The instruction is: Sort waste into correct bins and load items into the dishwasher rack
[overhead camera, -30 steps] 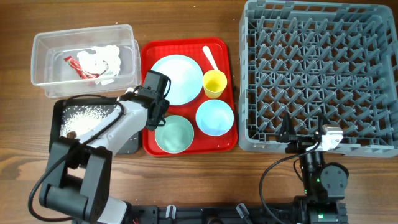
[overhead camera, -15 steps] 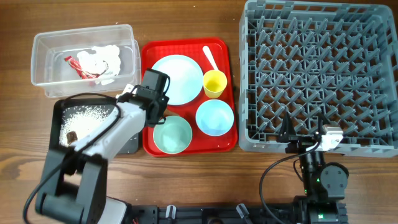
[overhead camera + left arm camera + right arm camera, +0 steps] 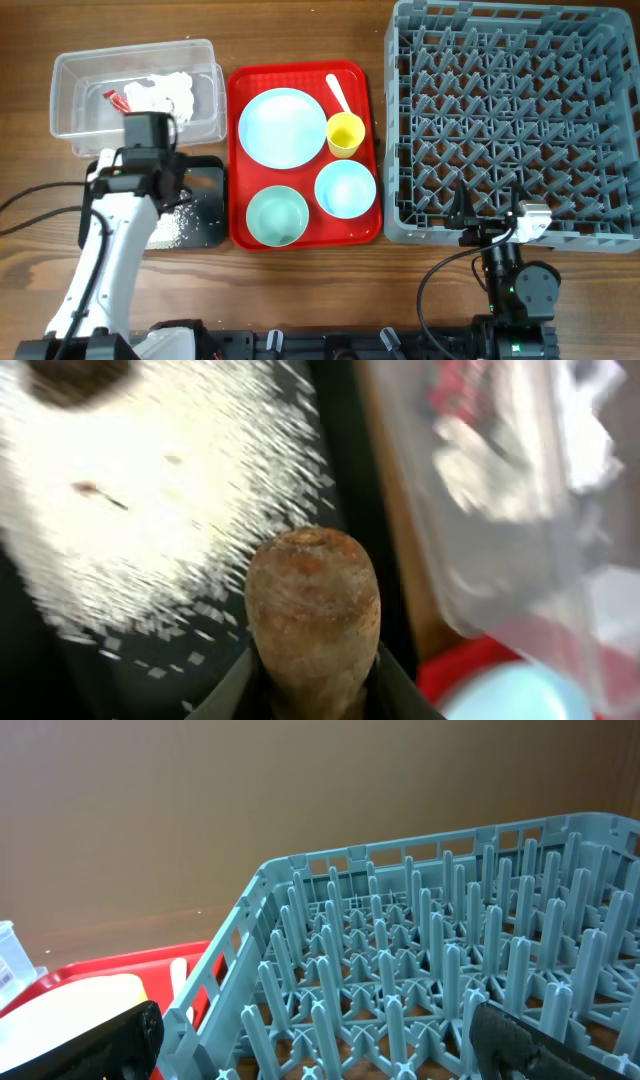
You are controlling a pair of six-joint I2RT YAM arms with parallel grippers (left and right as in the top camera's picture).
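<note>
My left gripper [image 3: 158,172] hangs over the black tray [image 3: 205,185], shut on the brown carrot-like stick [image 3: 312,610]. In the left wrist view, loose white rice [image 3: 150,490] and a small brown chunk [image 3: 75,375] lie in the tray below. The clear tub [image 3: 70,75] holds crumpled tissue [image 3: 160,95] and a red wrapper [image 3: 118,100]. A pale blue plate [image 3: 283,127], yellow cup [image 3: 345,134], white spoon [image 3: 337,92] and two bowls [image 3: 346,187] [image 3: 278,214] sit on the red serving tray [image 3: 235,80]. My right gripper [image 3: 320,1040] is open and empty at the grey rack's [image 3: 515,120] front edge.
The rack fills the right half of the wooden table and holds no dishes. The clear tub stands right behind the black tray, its wall close to the left gripper in the left wrist view [image 3: 480,510]. The red serving tray lies between the bins and the rack.
My left arm has swung left from the mint bowl on the red tray to above the black tray, carrying the brown stick. The right arm has not moved.
</note>
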